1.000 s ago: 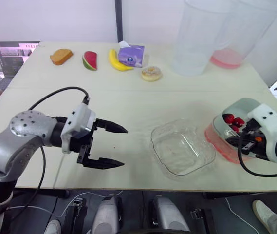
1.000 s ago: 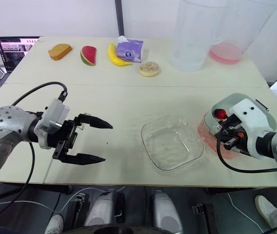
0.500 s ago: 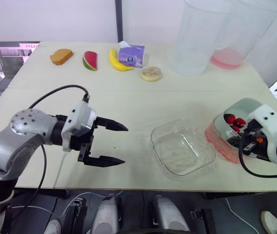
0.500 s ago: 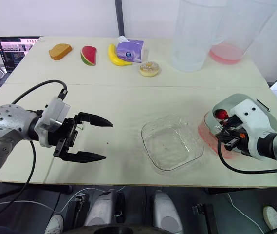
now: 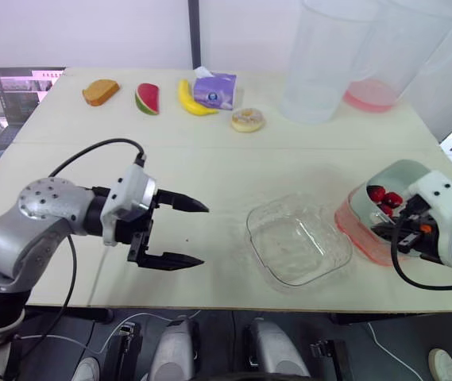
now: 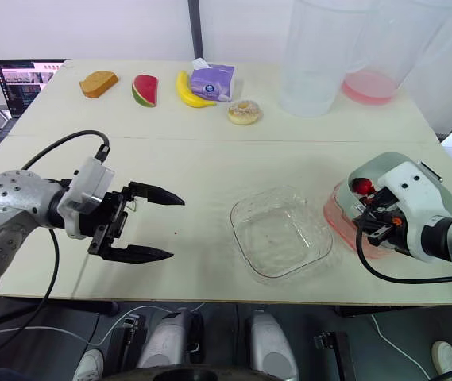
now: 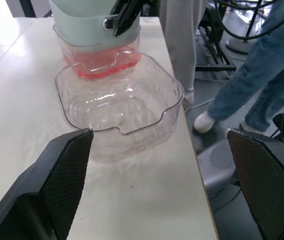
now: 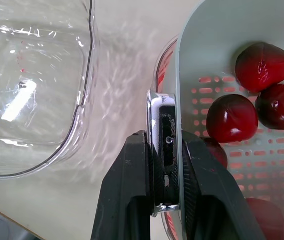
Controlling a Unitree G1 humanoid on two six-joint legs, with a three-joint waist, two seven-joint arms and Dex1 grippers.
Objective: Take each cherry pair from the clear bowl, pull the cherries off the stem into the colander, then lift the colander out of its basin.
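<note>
On the near left, above the cream tabletop (image 5: 233,159), the left gripper (image 5: 202,236) with its two black fingers spread wide, holding nothing, pointed toward the middle of the table. Just beyond its fingertips, near the front edge at the centre, a square clear plastic bowl with rounded corners (image 5: 297,250), sitting flat on the table. Just off the bowl's right side, a translucent pink basin (image 5: 361,238) with a pale green perforated plastic colander (image 5: 404,171) seated inside it. On the near right, the right gripper (image 8: 164,145) with fingers drawn narrow and clamped on the colander's rim at the side nearest the bowl, one finger inside the wall and one outside. Inside the colander, several dark red cherries (image 8: 231,118) lying on the slotted floor, close together. Farther back, in a row along the far left of the table: a brown bread slice (image 5: 100,91), a red watermelon wedge (image 5: 147,99), a yellow banana (image 5: 192,99), a purple tissue packet (image 5: 214,89) and a pale sprinkled doughnut (image 5: 247,120). At the far right, two tall clear plastic pitchers (image 5: 325,63), side by side, the right one tinted pink at its base.
</note>
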